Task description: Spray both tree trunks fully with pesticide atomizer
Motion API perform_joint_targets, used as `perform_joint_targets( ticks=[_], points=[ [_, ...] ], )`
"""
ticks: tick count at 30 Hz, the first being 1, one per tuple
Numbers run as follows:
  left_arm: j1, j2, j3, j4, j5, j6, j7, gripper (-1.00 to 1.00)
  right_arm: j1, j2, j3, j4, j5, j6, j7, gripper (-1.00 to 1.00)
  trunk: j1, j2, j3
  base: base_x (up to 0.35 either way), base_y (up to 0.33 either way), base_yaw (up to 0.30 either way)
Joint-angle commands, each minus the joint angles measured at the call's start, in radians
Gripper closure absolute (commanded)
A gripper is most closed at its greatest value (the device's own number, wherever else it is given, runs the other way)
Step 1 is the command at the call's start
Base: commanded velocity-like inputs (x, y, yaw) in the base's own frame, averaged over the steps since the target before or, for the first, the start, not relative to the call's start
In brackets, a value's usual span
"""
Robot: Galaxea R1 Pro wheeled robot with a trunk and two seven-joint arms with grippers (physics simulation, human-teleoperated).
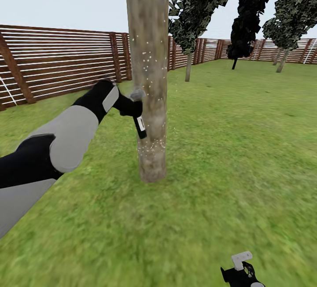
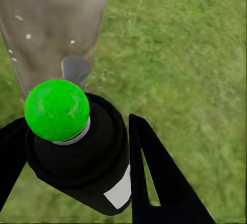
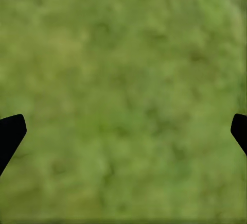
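A thick grey-brown tree trunk (image 1: pixel 147 75) rises from the grass in the middle of the head view, dotted with white pesticide specks (image 1: pixel 150 147), densest low down. My left gripper (image 1: pixel 128 107) is shut on the black pesticide atomizer (image 1: pixel 139 125), held against the trunk's left side with its grey trigger head (image 1: pixel 137 94) toward the bark. In the left wrist view the atomizer (image 2: pixel 82 152) sits between the black fingers (image 2: pixel 159 177), a green ball above it, the trunk (image 2: pixel 49 33) just beyond. My right gripper (image 3: pixel 123 131) is open over bare grass, low at the head view's bottom right (image 1: pixel 242 271).
A brown slatted fence (image 1: pixel 57 64) runs behind on the left and along the back. Dark narrow conifers (image 1: pixel 248 18) and a leafy tree (image 1: pixel 193 14) stand further back on the lawn. Open grass (image 1: pixel 237 146) spreads to the right of the trunk.
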Motion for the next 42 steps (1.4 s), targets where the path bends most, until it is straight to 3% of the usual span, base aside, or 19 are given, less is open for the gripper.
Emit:
perform_joint_targets(
  ticks=[1, 5, 9, 16, 19, 21, 22, 26, 31, 35, 38, 42],
  points=[
    [0.000, 0.000, 0.006, 0.059, -0.005, -0.028, -0.004, 1.00, -0.001, 0.000, -0.008, 0.001, 0.008, -0.004, 0.003, -1.00, 0.000, 0.000, -0.001, 0.000, 0.000, 0.000],
    [0.001, 0.001, 0.006, 0.195, -0.008, -0.128, -0.004, 1.00, 0.000, 0.000, -0.008, 0.001, 0.008, -0.004, 0.003, -1.00, 0.000, 0.000, -0.001, 0.000, 0.000, 0.000],
    [0.011, 0.002, 0.006, 0.217, -0.008, -0.167, -0.004, 1.00, 0.000, 0.000, -0.008, 0.001, 0.008, -0.004, 0.003, -1.00, 0.000, 0.000, -0.001, 0.000, 0.000, 0.000],
    [0.197, 0.004, 0.006, 0.221, -0.009, -0.402, -0.003, 1.00, -0.001, 0.000, -0.008, 0.001, 0.008, -0.005, 0.003, -1.00, 0.000, 0.000, -0.001, 0.000, 0.000, 0.000],
    [0.251, 0.004, 0.006, 0.222, -0.009, -0.456, -0.002, 1.00, -0.001, 0.000, -0.008, 0.001, 0.008, -0.005, 0.003, -1.00, 0.000, 0.000, -0.001, 0.000, 0.000, 0.000],
    [0.340, 0.006, 0.006, 0.222, -0.009, -0.579, -0.003, 1.00, -0.001, 0.000, -0.008, 0.000, 0.008, -0.007, 0.003, -1.00, 0.000, 0.000, -0.001, 0.000, 0.000, 0.000],
    [0.363, 0.008, 0.006, 0.222, -0.009, -0.606, -0.003, 1.00, -0.001, 0.000, -0.008, 0.000, 0.008, -0.008, 0.004, -1.00, 0.000, 0.000, -0.001, 0.000, 0.000, 0.000],
    [0.476, 0.051, 0.006, 0.222, -0.009, -0.703, -0.002, 1.00, 0.000, 0.000, -0.008, -0.001, 0.011, -0.010, 0.004, -1.00, 0.000, 0.000, -0.001, 0.000, 0.000, 0.000],
    [0.622, 0.065, 0.006, 0.221, -0.006, -0.886, -0.002, 1.00, 0.000, 0.001, -0.009, 0.000, 0.011, -0.010, 0.004, -1.00, 0.000, 0.000, -0.001, 0.012, 0.018, 0.000],
    [0.659, 0.072, 0.006, 0.220, -0.006, -0.929, -0.002, 1.00, 0.000, 0.001, -0.010, 0.010, 0.010, -0.009, 0.004, -1.00, 0.000, 0.000, -0.001, 0.149, 0.227, 0.000],
    [0.662, 0.100, 0.006, 0.219, -0.007, -0.934, -0.002, 1.00, 0.000, -0.004, -0.011, 0.078, 0.009, -0.009, 0.003, -1.00, 0.000, 0.000, -0.001, 0.054, 0.323, 0.000],
    [0.663, 0.111, 0.006, 0.220, -0.008, -0.934, -0.003, 1.00, 0.001, -0.003, -0.011, 0.162, 0.009, -0.010, 0.003, -1.00, 0.000, 0.000, -0.001, 0.032, 0.342, -0.100]
  ],
)
